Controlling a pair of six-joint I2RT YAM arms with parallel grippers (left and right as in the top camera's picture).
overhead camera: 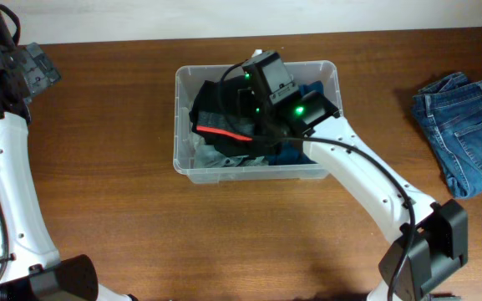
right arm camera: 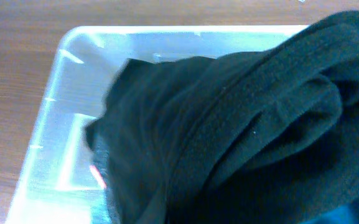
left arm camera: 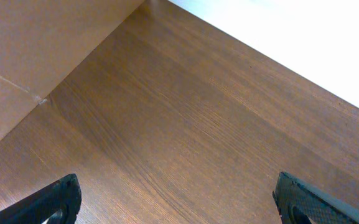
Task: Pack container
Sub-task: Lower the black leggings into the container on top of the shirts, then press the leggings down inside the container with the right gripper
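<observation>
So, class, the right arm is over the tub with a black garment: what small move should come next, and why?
Probably ease the right arm lower, settling the black garment into the container. The cloth sits bunched on the clothes inside and fills the wrist view, hiding the claw, so its grip cannot be told. The jeans lie on the table.

The container (overhead camera: 186, 84) is clear, milky-white plastic. Inside it lie a black garment (overhead camera: 211, 100) with a red stripe (overhead camera: 224, 133) along one edge, a grey cloth (overhead camera: 211, 156) at its lower-left corner in the overhead view, and a dark blue cloth (overhead camera: 289, 155) at its lower right. The table (overhead camera: 98, 192) under the container is mid-brown wood with fine darker grain, and well to the container's right lie faded blue denim jeans (overhead camera: 462, 125) with lighter seams. Over the container, the right arm (overhead camera: 366, 180) is white with black joints and green lights (overhead camera: 295, 109).
</observation>
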